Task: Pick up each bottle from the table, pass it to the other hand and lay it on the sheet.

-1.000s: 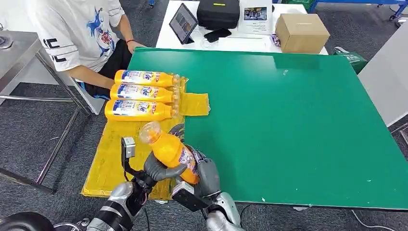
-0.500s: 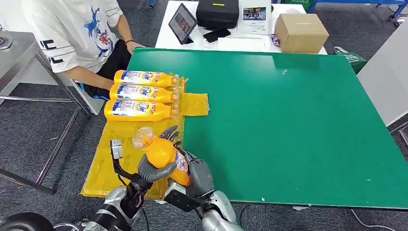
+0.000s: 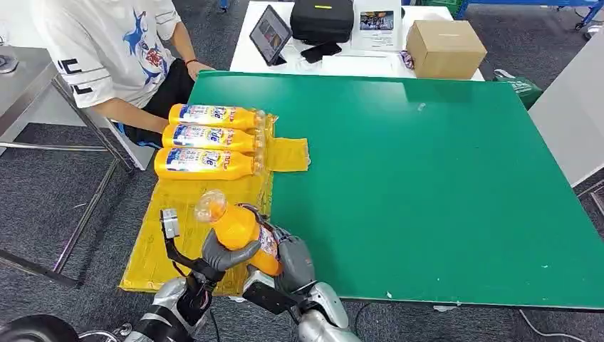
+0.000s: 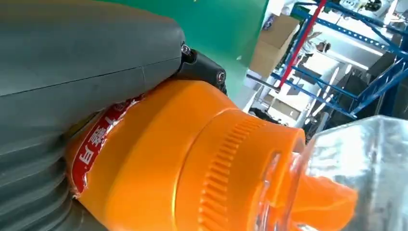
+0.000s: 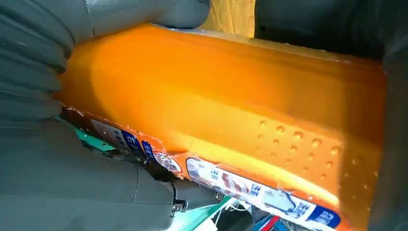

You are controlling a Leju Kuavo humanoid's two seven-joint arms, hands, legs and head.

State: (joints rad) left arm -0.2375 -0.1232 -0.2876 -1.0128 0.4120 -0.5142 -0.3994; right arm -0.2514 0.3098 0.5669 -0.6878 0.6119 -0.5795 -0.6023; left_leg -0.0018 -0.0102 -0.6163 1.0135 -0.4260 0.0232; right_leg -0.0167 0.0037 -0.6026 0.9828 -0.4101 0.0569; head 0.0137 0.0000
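change: over the last second my two hands and the orange bottle (image 3: 238,231) drifted left, off the green table (image 3: 427,185) edge and over the yellow sheet (image 3: 192,206); barely any move in the last half second
left hand (image 3: 226,253): thumb and fingers wrapped round the bottle's upper body, just under the clear cap (image 4: 346,173); clamped on it
right hand (image 3: 293,262): cupped against the bottle's lower, labelled half; opening now, letting go of it
meaning: handover midway, I judge; both hands on the bottle; right is letting go so left can lay it down
bottle now: in the air, tilted, cap up and toward the laid bottles, above the sheet's near part
around: three laid bottles (image 3: 206,139) side by side on the sheet's far end; free sheet in front of them; seated person (image 3: 121,50) just beyond; tablet (image 3: 271,34), black case (image 3: 324,18), cardboard box (image 3: 447,46) on the white table, well apart
in the way: nothing on the near sheet; nearest laid bottle is close to the drop spot
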